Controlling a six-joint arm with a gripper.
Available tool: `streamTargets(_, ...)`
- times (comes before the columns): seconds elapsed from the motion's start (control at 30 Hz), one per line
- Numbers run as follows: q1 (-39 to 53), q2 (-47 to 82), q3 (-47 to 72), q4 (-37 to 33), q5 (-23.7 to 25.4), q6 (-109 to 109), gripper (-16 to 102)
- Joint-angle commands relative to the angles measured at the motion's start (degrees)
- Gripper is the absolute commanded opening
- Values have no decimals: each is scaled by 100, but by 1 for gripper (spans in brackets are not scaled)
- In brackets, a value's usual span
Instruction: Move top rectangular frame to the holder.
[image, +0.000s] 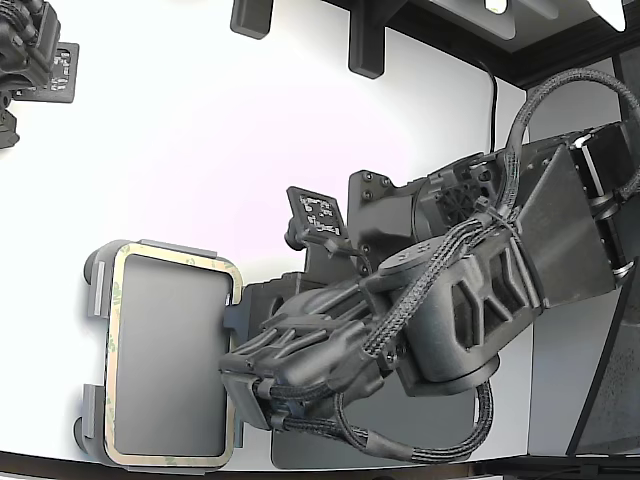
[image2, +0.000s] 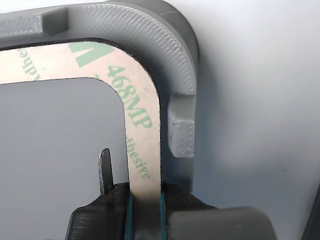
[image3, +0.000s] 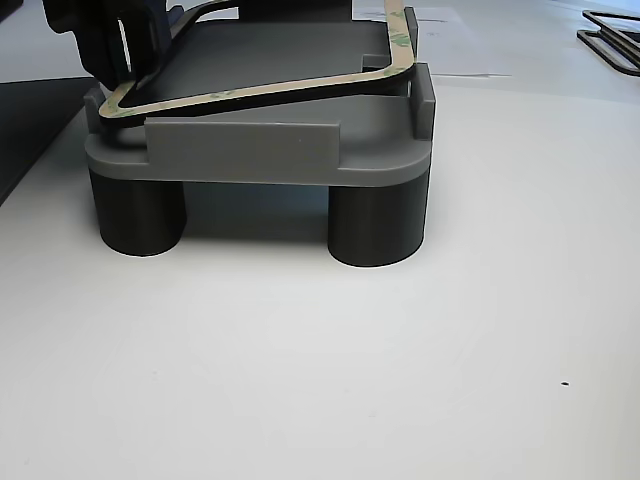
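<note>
Here your gripper (image2: 145, 210) is clamped on one long side of the tan frame (image2: 142, 115), a finger (image2: 106, 172) inside its opening. The frame sits over the grey holder (image: 100, 300), inside its raised tabs, tilted, with the side opposite the gripper lifted above the holder's floor.

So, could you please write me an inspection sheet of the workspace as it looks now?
Surface: white table, mostly bare.
Job's things: top rectangular frame lies over the holder; in the other view one end sits higher than the other, so it looks tilted, not fully seated.
Clutter: dark flat piece at the far edge in the other view.
Gripper: gripper shut on the frame's strip.
Cables: braided cable runs along the arm; a loop hangs below it.
Surroundings: dark brackets at the table's edge; a tag marker on the arm.
</note>
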Motion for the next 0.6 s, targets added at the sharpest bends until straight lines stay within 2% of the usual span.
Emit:
streamTargets(0.0,-97,176,-105,-26,-9,18,2)
streamTargets(0.07,-97,185,-105,-35,-9,-79,8)
streamTargets(0.13,-97,193,-114,-62,18,-62,20)
streamTargets(0.23,-97,229,-123,-114,62,44,70)
streamTargets(0.33,-97,229,-123,-185,53,325,81)
streamTargets(0.37,-97,237,-114,-185,79,193,97)
streamTargets(0.57,-105,272,-475,18,255,-246,100)
